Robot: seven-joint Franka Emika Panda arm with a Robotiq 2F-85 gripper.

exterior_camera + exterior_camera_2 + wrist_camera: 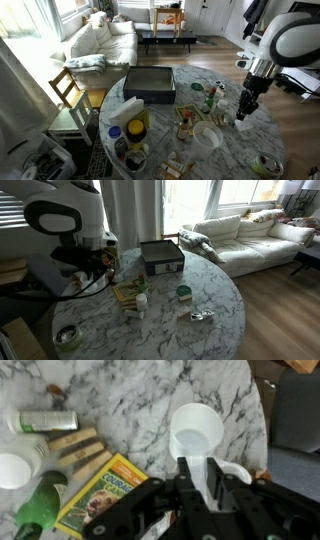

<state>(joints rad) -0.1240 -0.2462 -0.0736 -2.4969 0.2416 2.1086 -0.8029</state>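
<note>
One gripper [245,108] hangs over the marble table [235,150] at its three-o'clock rim in an exterior view, grip indistinct. Wrist view: jaws clamp the handle of the white measuring cup [197,430], its bowl at twelve o'clock from them, long axis six-to-twelve.

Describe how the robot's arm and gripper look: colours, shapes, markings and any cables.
The glossy white arm is built of rounded, bulbous segments with dark bands at the joints. Its black metal gripper has two angular, linked fingers that narrow toward the tips. In an exterior view, what look like dark cables loop near the wrist. No markings can be read.
</note>
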